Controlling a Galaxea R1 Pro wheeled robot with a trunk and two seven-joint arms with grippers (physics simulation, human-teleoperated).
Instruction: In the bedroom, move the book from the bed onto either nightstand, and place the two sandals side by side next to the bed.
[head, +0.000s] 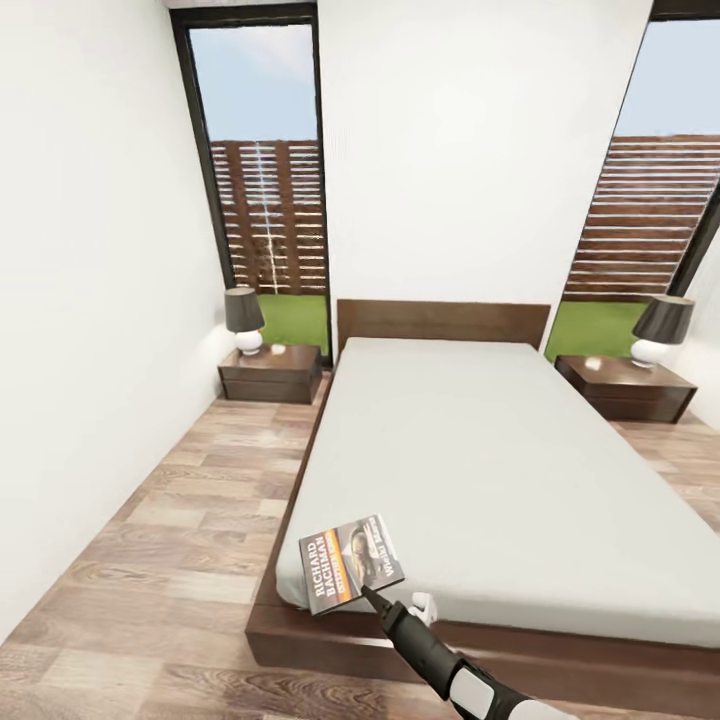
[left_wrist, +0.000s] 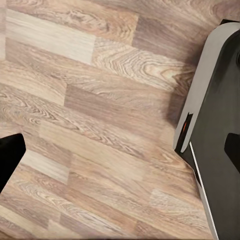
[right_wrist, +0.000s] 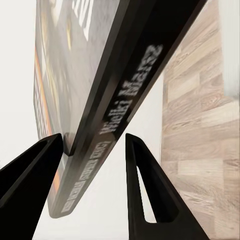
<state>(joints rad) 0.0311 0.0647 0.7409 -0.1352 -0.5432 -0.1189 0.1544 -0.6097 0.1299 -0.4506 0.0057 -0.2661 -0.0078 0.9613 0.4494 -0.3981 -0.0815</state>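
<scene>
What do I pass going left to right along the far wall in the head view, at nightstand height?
Left lamp on the left nightstand → headboard of the bed → right nightstand → right lamp standing on it.

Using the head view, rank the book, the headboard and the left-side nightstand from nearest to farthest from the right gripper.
1. The book, at the mattress's near corner, right at the right gripper, between its jaws.
2. The nightstand, on the floor left of the bed, beside the far end.
3. The headboard, against the far wall; close to the nightstand's range, so these two are nearly tied.
</scene>
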